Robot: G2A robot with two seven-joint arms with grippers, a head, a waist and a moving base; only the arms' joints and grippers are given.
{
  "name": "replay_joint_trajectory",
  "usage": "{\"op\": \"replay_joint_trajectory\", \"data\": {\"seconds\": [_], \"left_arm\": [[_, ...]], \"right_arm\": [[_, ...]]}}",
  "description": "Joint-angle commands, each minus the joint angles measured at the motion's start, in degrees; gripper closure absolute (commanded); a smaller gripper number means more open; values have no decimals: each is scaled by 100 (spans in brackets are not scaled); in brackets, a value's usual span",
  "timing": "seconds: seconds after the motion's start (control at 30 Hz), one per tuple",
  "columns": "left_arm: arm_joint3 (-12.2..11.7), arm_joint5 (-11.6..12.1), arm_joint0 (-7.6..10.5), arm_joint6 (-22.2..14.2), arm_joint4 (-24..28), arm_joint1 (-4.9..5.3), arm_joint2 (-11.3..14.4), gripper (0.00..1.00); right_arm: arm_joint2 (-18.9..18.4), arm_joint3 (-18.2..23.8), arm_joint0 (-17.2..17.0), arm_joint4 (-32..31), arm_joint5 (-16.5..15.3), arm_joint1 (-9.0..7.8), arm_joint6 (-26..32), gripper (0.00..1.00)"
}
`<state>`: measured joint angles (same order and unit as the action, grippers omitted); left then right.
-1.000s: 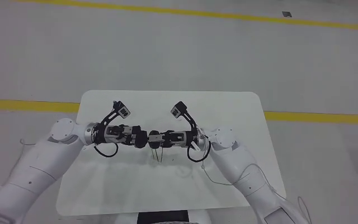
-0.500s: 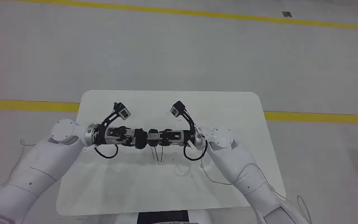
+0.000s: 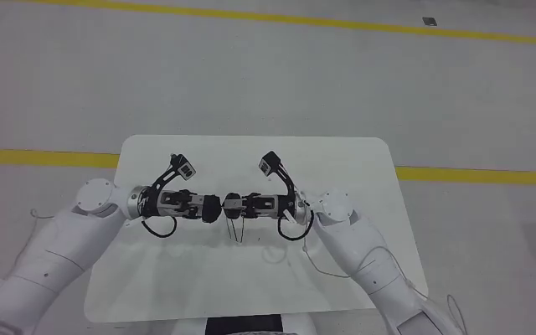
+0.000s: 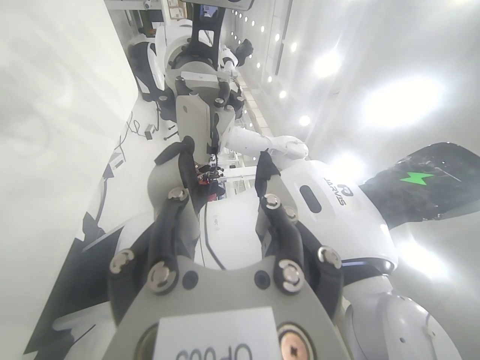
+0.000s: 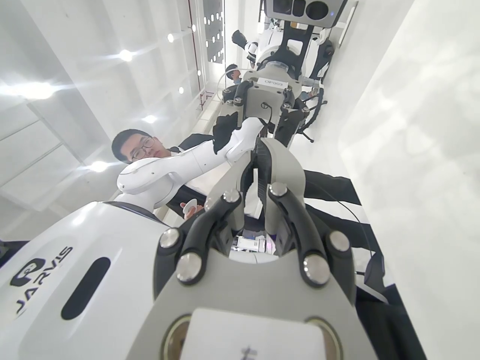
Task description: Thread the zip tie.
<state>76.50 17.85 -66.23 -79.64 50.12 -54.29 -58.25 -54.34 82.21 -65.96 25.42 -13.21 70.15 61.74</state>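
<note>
Table (image 3: 352,167): white, matte, rectangular slab with rounded corners. Both arms are above its middle, wrists level and pointing at each other, tips nearly meeting. Left gripper (image 3: 216,208): grey metal body, black linkage bars with bright round fasteners, and dark, rubbery-looking fingertips. In its own wrist view the left gripper (image 4: 225,159) stands wide apart with nothing between the fingers (image 4: 186,168). Right gripper (image 3: 230,205): same build, with smooth pale grey finger shells. In its own wrist view the right gripper (image 5: 257,151) has its fingers drawn together, only a slim slit lower down, tips pinched on a thin dark strip taken to be the zip tie (image 3: 240,232). Zip tie: a slender, dark, flexible-looking strand above the table's middle, held just where the two grippers meet. Long axis runs across the line of the arms; the free length trails from the pinch toward the table's near edge, at the robot's side. A second thin dark line lies just beside it over the table top; cannot tell whether that is another part of the tie or its shadow. Tie head too small to make out.
</note>
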Motion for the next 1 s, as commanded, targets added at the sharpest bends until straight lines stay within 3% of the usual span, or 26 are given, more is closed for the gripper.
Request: {"op": "replay_joint_trajectory", "data": {"seconds": [0.0, 0.47, 0.97], "left_arm": [[-6, -3, 3, 1, -5, -4, 0, 71], [-17, 4, 5, 40, -71, -21, -16, 85], [-18, 0, -21, 16, -82, -31, -50, 90]], "right_arm": [[6, 6, 0, -4, 7, -1, 7, 100], [53, -14, -6, 22, 64, 2, -81, 100], [63, 20, -12, 26, 93, -4, -108, 100]]}}
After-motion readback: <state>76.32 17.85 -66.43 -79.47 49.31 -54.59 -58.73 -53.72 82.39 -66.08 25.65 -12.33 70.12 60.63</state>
